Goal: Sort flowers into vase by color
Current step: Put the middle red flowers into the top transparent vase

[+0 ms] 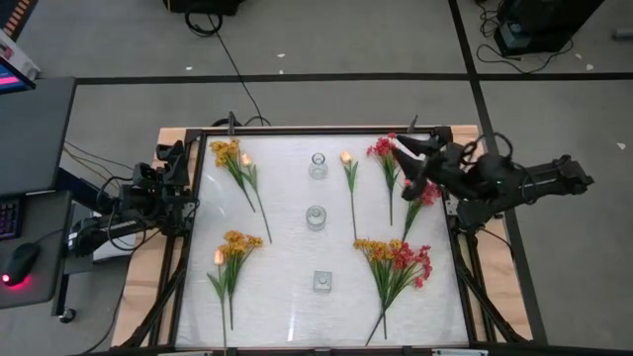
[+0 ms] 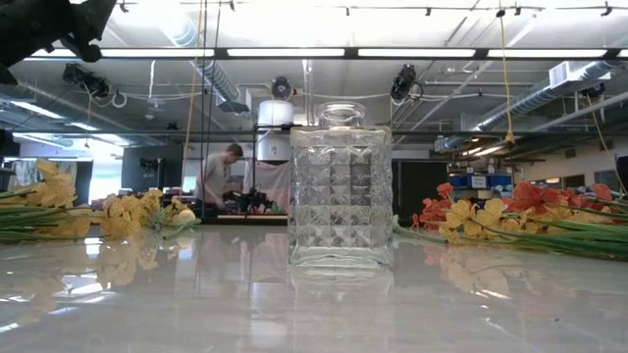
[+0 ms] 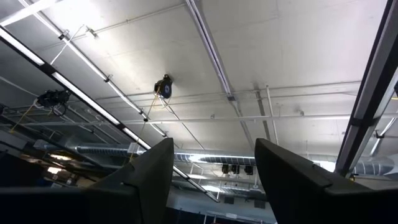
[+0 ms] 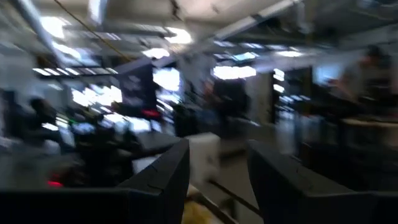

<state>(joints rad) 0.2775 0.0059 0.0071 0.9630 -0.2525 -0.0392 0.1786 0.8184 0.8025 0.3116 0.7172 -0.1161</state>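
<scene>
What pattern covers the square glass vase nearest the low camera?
The square glass vase has a raised diamond-cut grid, clearest in the low view.

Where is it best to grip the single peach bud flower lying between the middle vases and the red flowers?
Probably mid-stem on the peach bud flower, coming straight down: it lies flat and alone, and the stem is bare and thin there, clear of the vases and red flowers.

Bright overhead strip lights (image 2: 294,52) flood the room, glare streaks the glossy table (image 2: 196,294) with reflections, and the right wrist view is smeared with blur, the rest crisp.
</scene>
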